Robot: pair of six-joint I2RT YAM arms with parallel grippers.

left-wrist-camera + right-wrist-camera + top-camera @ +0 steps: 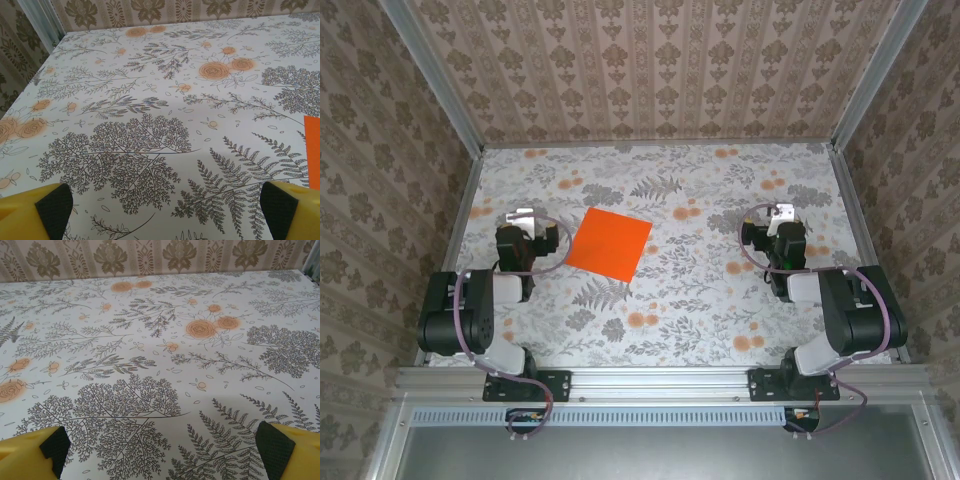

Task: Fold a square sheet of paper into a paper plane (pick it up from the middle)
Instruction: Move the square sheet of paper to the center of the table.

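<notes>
the square sheet of paper (610, 244) lies flat between left hand (523, 217) and right hand (780, 212), both wide.

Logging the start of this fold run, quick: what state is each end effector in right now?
Left end effector: open, holding nothing.
Right end effector: open, holding nothing.

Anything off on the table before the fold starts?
Nothing damaged or spilled. The square sheet of paper lies flat, unfolded, only rotated askew to the table edges, nearer the left tool.
</notes>
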